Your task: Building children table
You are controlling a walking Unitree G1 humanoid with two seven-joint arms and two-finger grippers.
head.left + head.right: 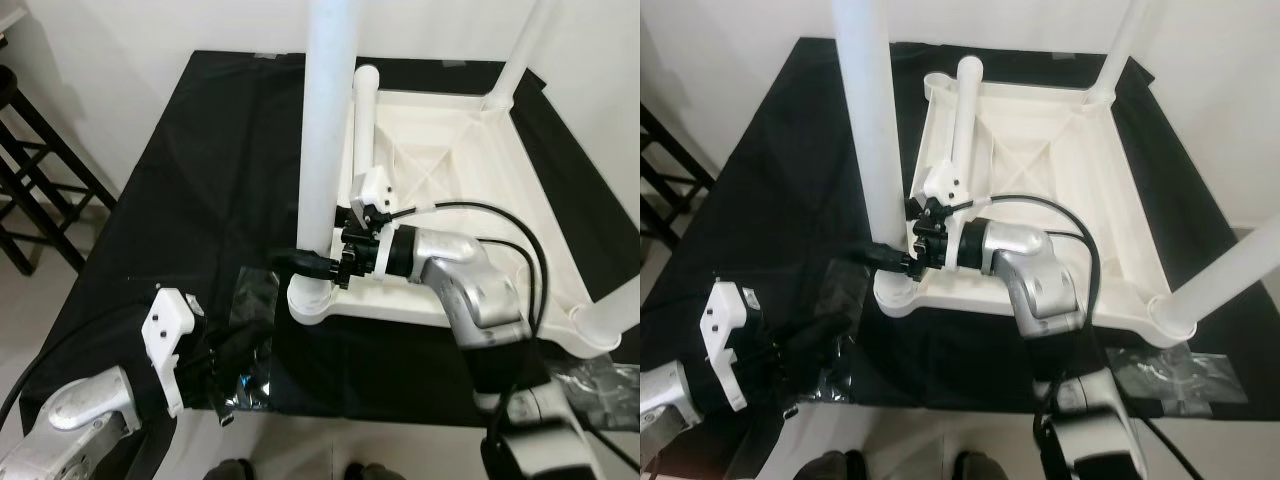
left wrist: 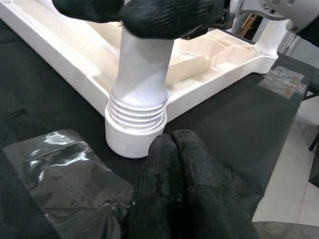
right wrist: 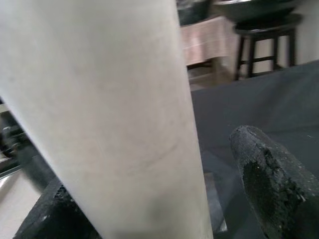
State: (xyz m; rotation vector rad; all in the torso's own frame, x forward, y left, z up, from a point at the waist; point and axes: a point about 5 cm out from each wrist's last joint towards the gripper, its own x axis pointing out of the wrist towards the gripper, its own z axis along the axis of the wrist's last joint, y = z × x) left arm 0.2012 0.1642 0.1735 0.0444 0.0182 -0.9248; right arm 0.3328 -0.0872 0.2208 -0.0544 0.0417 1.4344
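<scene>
A white plastic children's table [image 1: 450, 150] lies upside down on a black cloth. An upright white leg [image 1: 325, 120] stands in the near-left corner socket [image 1: 310, 300], its threads showing just above the socket [image 2: 137, 112]. My right gripper [image 1: 305, 260] is open around this leg low down, with one black finger [image 3: 271, 184] on each side of it. My left gripper [image 1: 235, 350] is shut with nothing in it, hovering over the cloth just in front of that socket [image 2: 172, 142]. Another leg [image 1: 365, 120] lies along the left side of the table's underside.
Two more legs stand at the far-right [image 1: 520, 50] and near-right [image 1: 610, 320] corners. Clear plastic wrap [image 1: 250, 300] lies on the cloth by my left gripper, more at the right [image 1: 600, 380]. A dark wooden stool [image 1: 40, 170] stands off to the left.
</scene>
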